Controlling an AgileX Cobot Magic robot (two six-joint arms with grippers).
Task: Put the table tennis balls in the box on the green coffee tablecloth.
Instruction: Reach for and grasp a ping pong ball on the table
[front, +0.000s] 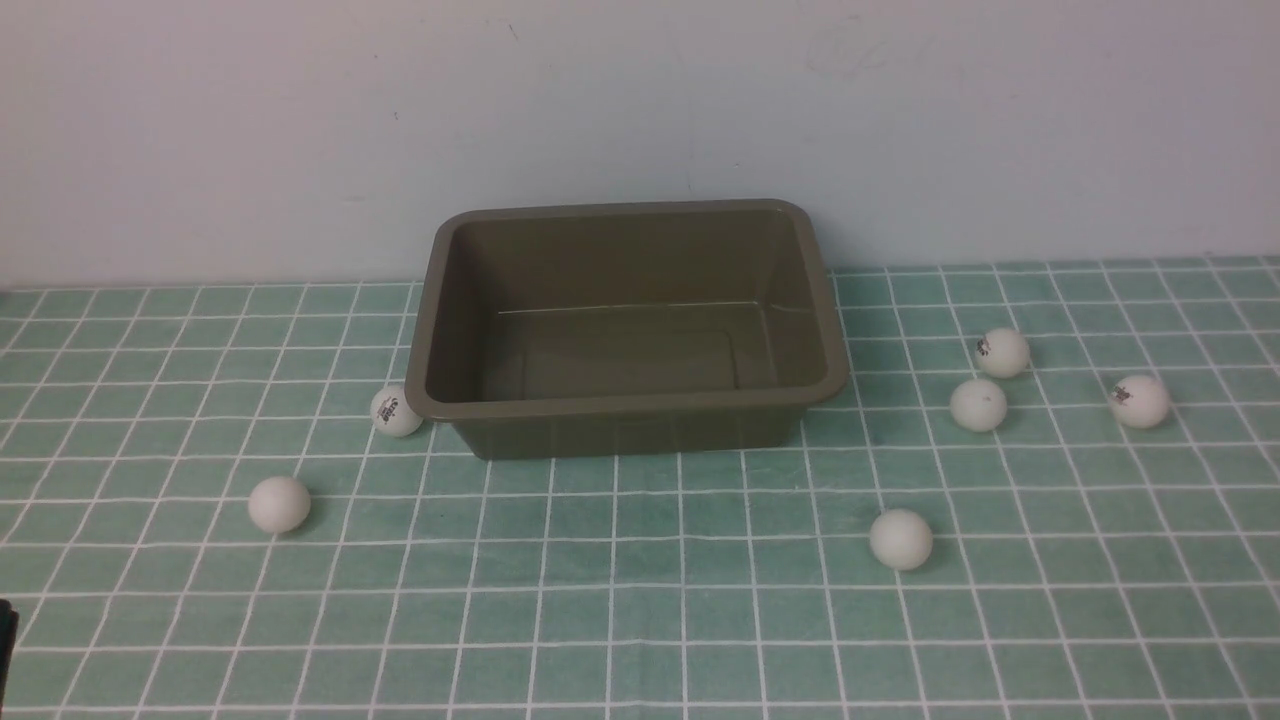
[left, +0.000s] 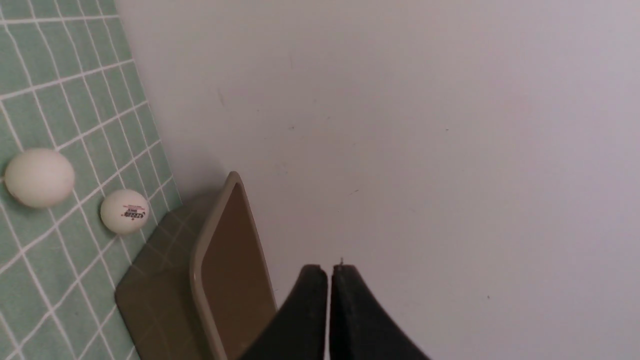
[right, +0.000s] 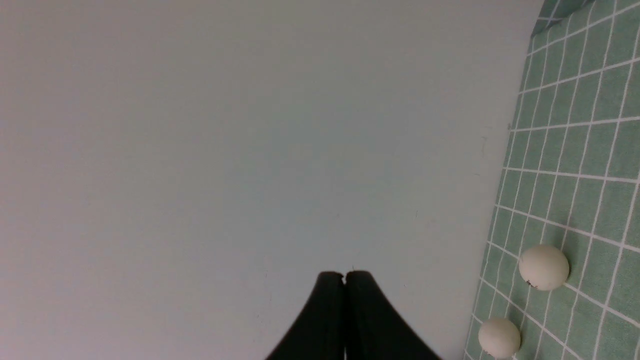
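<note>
a plain pale grey wall (front: 640, 100) fills the upper part of the front frame. on it there is a small dark speck (front: 395, 116) in the upper left, a thin vertical line (front: 689, 160) near the upper middle and a faint scuff (front: 860, 48) in the upper right. in both wrist views this wall takes most of the frame.

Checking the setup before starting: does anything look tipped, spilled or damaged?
Nothing stands out. The box sits upright and empty on the tablecloth; six table tennis balls lie loose around it, two left, four right.
</note>
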